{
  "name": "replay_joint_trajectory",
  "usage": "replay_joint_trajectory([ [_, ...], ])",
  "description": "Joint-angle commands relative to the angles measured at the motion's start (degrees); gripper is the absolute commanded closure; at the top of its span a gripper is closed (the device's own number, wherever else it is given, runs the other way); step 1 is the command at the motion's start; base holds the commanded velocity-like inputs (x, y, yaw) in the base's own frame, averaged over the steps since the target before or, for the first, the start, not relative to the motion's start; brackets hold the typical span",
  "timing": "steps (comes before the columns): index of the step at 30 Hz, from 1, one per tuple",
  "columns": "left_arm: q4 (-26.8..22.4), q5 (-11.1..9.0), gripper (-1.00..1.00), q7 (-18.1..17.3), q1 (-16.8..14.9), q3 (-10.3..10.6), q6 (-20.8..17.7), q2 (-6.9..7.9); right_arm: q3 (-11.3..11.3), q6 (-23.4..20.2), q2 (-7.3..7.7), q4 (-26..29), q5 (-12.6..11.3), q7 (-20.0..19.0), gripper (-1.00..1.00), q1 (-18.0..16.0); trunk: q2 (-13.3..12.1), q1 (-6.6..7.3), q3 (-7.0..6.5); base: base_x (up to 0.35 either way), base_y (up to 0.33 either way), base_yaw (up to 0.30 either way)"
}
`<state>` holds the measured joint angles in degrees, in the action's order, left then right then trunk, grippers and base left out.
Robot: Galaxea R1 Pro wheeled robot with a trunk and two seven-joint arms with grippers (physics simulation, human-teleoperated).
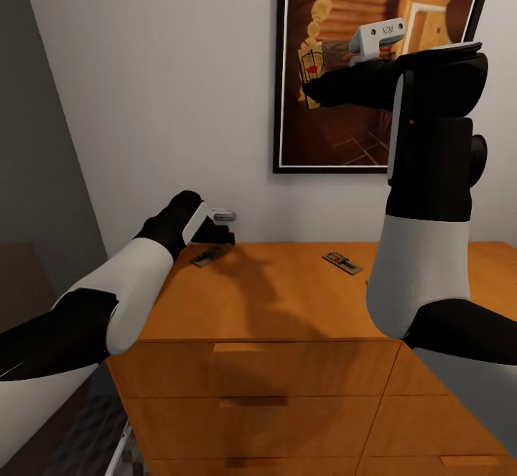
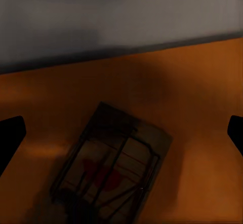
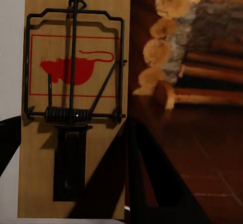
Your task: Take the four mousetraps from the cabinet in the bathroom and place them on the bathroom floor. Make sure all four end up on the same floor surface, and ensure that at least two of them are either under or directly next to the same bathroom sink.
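Two mousetraps lie on the flat top of the orange-brown cabinet (image 1: 287, 304): one (image 1: 208, 255) near its back left corner, another (image 1: 342, 262) further right. My left gripper (image 1: 221, 235) hovers just above the left trap, open. In the left wrist view this mousetrap (image 2: 114, 163) lies between the spread fingertips (image 2: 10, 138). My right gripper (image 1: 312, 90) is raised high in front of a painting, shut on a third mousetrap (image 1: 310, 67). The right wrist view shows that trap (image 3: 76, 82), a board with a red mouse print and wire spring, held at its lower end.
A framed log-cabin painting (image 1: 337, 124) hangs on the white wall behind the cabinet. A grey wall (image 1: 36, 138) stands to the left. Slot-handled drawers (image 1: 244, 403) face me. A strip of patterned floor (image 1: 90, 444) shows at the cabinet's lower left.
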<state>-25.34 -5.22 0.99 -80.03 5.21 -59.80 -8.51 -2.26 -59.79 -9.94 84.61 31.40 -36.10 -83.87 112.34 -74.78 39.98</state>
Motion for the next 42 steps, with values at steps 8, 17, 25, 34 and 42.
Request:
replay_joint_trajectory([
  [8, -0.06, -0.50, -1.00, 0.10, -0.04, 0.42, -0.20, 0.07, -0.11, -0.21, -0.06, 0.03, 0.42, -0.47, 1.00, -0.06, 0.03, 0.01, 0.06, -0.006, 0.000, 0.000],
  [17, -0.06, -0.50, -1.00, 0.03, -0.04, 0.42, -0.20, 0.08, -0.11, -0.21, -0.06, 0.03, 0.42, -0.47, 1.00, -0.06, 0.03, 0.01, 0.06, -0.001, 0.000, 0.000],
  [25, -0.06, -0.50, -1.00, -0.01, -0.04, 0.42, -0.20, 0.07, -0.11, -0.21, -0.06, 0.03, 0.42, -0.47, 1.00, -0.06, 0.03, 0.01, 0.06, 0.000, 0.000, 0.000],
  [34, -0.06, -0.50, -1.00, 0.06, -0.04, 0.42, -0.20, 0.08, -0.11, -0.21, -0.06, 0.03, 0.42, -0.47, 1.00, -0.06, 1.63, -0.87, 0.78, 0.000, 0.000, 0.000],
  [42, -0.06, -0.50, -1.00, 0.14, -0.04, 0.42, -0.20, 0.05, -0.11, -0.21, -0.06, 0.03, 0.42, -0.47, 1.00, -0.06, 1.63, -0.87, 0.78, 0.000, 0.000, 0.000],
])
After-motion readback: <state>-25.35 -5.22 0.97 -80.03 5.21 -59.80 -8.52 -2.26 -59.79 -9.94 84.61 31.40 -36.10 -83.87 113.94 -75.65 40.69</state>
